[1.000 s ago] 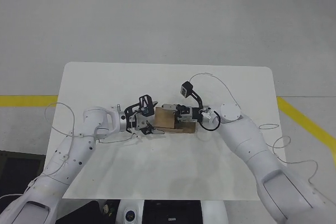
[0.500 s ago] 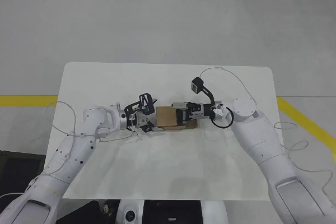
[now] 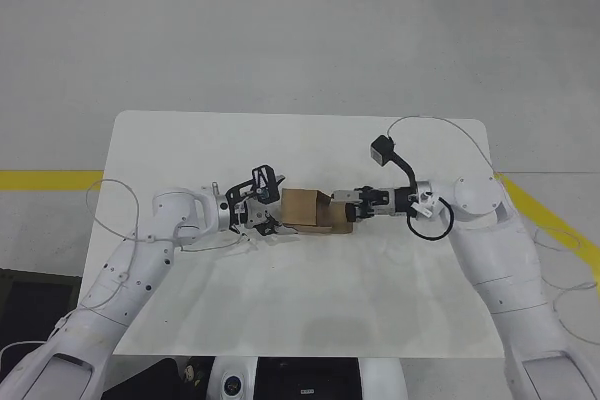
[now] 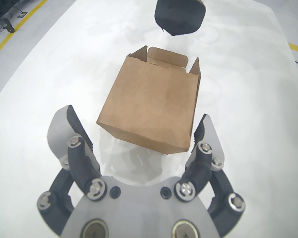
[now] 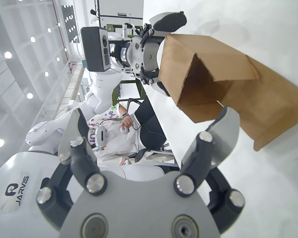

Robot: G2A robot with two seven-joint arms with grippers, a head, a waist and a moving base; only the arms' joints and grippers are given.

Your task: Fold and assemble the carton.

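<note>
A brown carton (image 3: 313,210) lies on its side in the middle of the white table (image 3: 380,300). Its closed end (image 4: 149,105) sits between the spread fingers of my left gripper (image 4: 136,122), which is open; one pad (image 4: 200,130) is almost against a side wall, the other stands apart. The carton's open end (image 5: 213,80), flaps unfolded, faces my right gripper (image 5: 151,122). That gripper is open too, with one fingertip (image 5: 226,120) at the mouth's edge and nothing clamped. In the top view the left gripper (image 3: 268,210) and right gripper (image 3: 354,205) flank the carton.
The table has free surface all round the carton, with its edges well away. Thin cables (image 3: 435,125) loop from both arms over the tabletop. A yellow line (image 3: 40,180) runs on the floor beside the table.
The right arm has drawn back to the right, off the carton's top, and now sits at its open end. The left gripper and the carton have barely moved.
</note>
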